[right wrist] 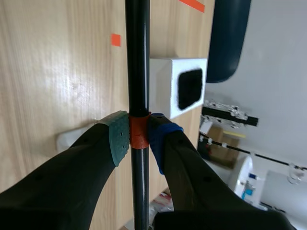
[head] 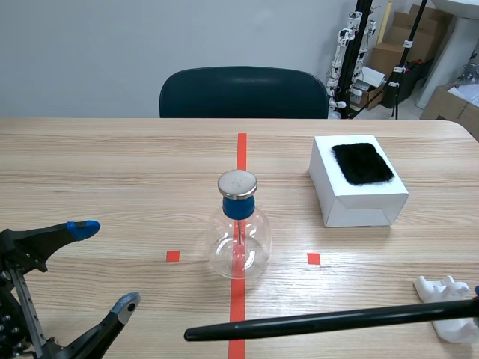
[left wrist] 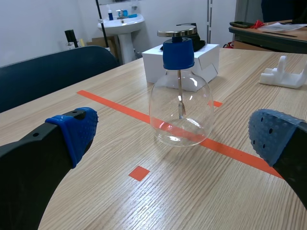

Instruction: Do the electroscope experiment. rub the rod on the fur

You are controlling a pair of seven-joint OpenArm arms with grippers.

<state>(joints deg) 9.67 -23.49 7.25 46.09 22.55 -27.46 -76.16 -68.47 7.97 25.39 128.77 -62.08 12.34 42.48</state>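
Note:
A long black rod (head: 329, 320) hangs level over the table's near edge, its free end pointing left. My right gripper (right wrist: 139, 136) is shut on it at an orange band, pads pressed on both sides. The black fur (head: 363, 163) lies on top of a white box (head: 358, 202) at the right. In the right wrist view the fur (right wrist: 189, 88) is ahead of the gripper, beside the rod (right wrist: 137, 62). The electroscope, a glass flask (head: 238, 239) with a blue stopper and metal cap, stands on the centre tape line. My left gripper (head: 105, 265) is open at the near left, holding nothing, with the flask (left wrist: 181, 110) ahead of it.
A white plastic stand (head: 447, 298) sits at the near right, just beyond the rod's held end. A dark chair (head: 243, 91) stands behind the table's far edge. Boxes and equipment stand on the floor at the back right.

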